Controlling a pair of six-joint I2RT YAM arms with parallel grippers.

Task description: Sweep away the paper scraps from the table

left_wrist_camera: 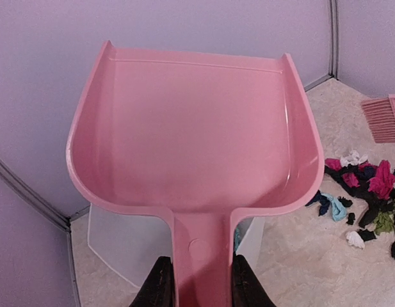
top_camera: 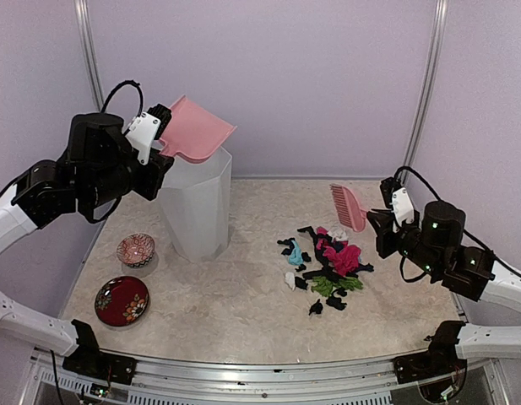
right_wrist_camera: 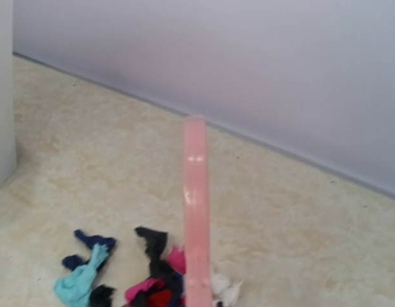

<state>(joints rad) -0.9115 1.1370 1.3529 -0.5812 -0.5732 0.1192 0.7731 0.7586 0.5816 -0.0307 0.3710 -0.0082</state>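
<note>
The paper scraps (top_camera: 328, 263) lie in a loose pile of black, magenta, green, teal and white bits on the table (top_camera: 243, 316), right of centre. They also show in the left wrist view, paper scraps (left_wrist_camera: 367, 192), and in the right wrist view, paper scraps (right_wrist_camera: 146, 278). My left gripper (top_camera: 157, 128) is shut on the handle of the pink dustpan (left_wrist_camera: 197, 134), held high and tilted over a tall white bin (top_camera: 197, 202). The pan's inside is bare. My right gripper (top_camera: 381, 219) is shut on a pink brush (top_camera: 349, 205), held above the table just behind the pile. That gripper's fingers are out of the right wrist view.
Two red patterned dishes stand at the left, a small bowl (top_camera: 136, 249) and a plate (top_camera: 122, 300). Lilac walls close the back and sides. A metal frame (top_camera: 268, 371) edges the table's near side.
</note>
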